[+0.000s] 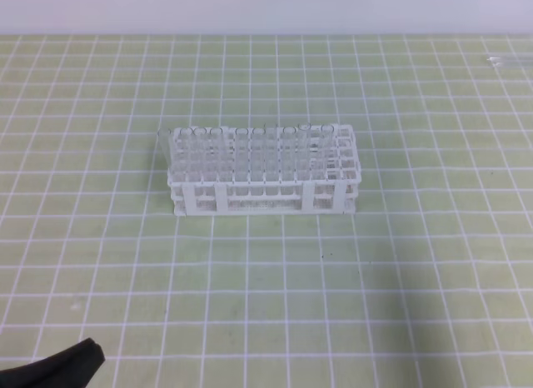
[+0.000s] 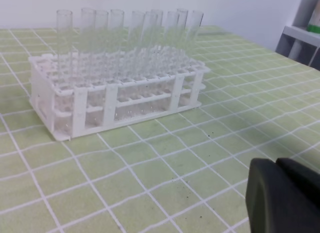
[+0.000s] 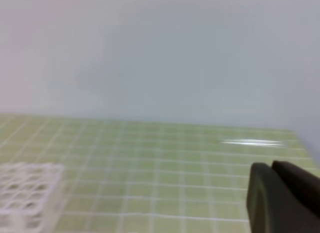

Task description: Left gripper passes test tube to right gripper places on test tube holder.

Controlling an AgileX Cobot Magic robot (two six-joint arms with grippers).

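White test tube holder (image 1: 265,181) sits mid-mat on the green checkered mat (image 1: 400,271), front row holding clear tubes (image 1: 250,142). A black bit of the left gripper (image 1: 62,367) pokes in bottom-left corner.

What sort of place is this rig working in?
Probably a lab-style test bench: a white test tube rack holding clear glass tubes stands on a green grid mat against a plain pale wall. One loose tube lies far off.

We see bright, even light; the right wrist view is blurred, with glare streaking the green gridded mat (image 3: 150,158).
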